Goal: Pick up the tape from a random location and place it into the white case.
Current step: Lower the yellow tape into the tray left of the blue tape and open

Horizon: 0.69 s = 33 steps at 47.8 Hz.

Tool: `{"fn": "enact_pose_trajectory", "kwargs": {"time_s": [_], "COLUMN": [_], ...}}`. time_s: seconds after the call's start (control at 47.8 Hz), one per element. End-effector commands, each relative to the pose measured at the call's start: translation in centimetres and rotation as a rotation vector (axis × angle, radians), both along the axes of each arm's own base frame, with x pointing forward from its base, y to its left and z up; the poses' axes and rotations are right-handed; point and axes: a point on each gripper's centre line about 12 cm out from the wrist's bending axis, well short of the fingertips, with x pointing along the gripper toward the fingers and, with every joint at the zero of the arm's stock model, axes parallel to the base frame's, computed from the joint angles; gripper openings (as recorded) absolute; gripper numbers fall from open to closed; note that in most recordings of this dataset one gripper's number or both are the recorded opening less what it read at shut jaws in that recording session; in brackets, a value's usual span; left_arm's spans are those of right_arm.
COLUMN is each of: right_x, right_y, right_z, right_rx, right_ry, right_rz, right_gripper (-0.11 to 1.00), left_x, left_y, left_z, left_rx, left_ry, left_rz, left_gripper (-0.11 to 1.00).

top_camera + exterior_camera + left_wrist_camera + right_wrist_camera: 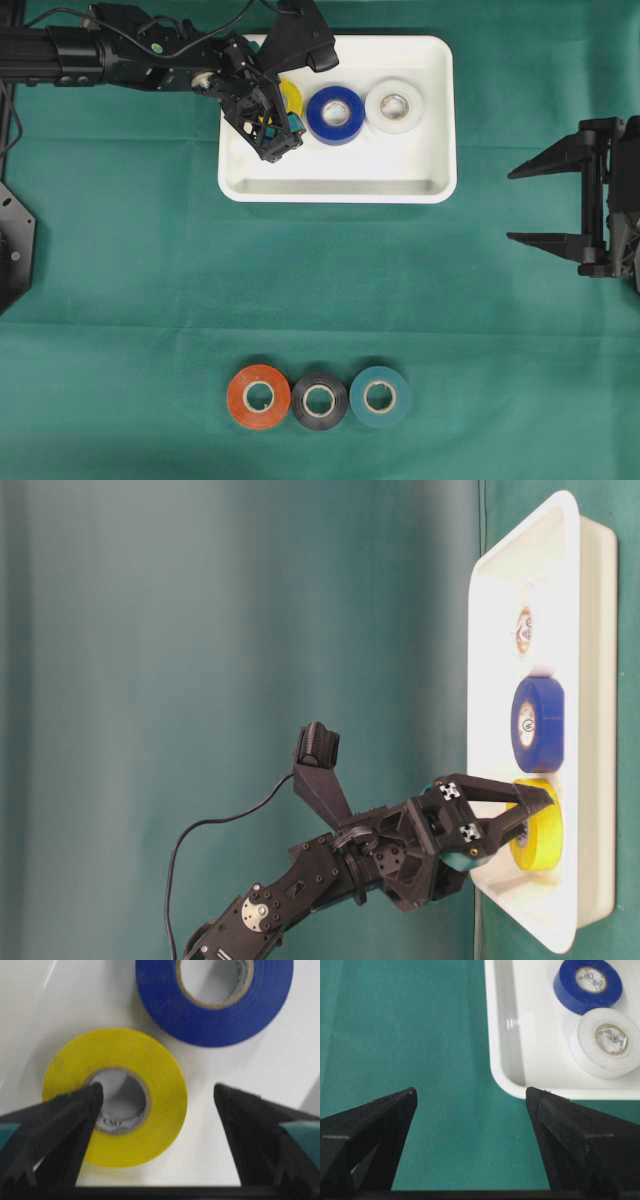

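Left pincer (157,1105) spread wide over yellow tape (115,1097) lying in white case (430,185); right pincer (520,205) agape, apart.

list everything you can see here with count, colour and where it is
shallow white plastic case: 1, white, upper middle of the cloth
yellow tape roll: 1, yellow, left end of the case, under the left gripper
blue tape roll: 1, blue, middle of the case
white tape roll: 1, white, right of the blue one
orange tape roll: 1, orange, bottom row, left
black tape roll: 1, black, bottom row, middle
teal tape roll: 1, teal, bottom row, right
green cloth: 1, covers the table
left gripper: 1, black, open
right gripper: 1, black, open, right edge
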Motion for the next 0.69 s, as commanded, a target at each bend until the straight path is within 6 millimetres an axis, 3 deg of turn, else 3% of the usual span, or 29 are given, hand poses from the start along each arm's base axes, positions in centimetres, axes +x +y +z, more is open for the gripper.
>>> {"fn": "enact_pose_trajectory", "kwargs": {"time_s": [0.0,0.188,0.669], "right_x": [0.5,0.5,0.5], "right_y": [-0.1,-0.1,-0.1], "right_z": [1.0,1.0,1.0], "right_rx": [-0.002,-0.003,-0.003], "right_ry": [-0.026,-0.027,-0.027], "right_rz": [-0.001,0.0,0.0], "right_gripper": [0.87,0.87,0.87], "left_x": [0.3,0.1,-2.0], "left_y": [0.1,0.0,-1.6], "left_z": [1.4,2.2,12.2], "left_rx": [0.015,0.014,0.063], "left_ry": [-0.033,-0.029,-0.135], "left_rz": [0.0,-0.001,-0.015], "left_gripper": [0.96,0.96,0.96]}}
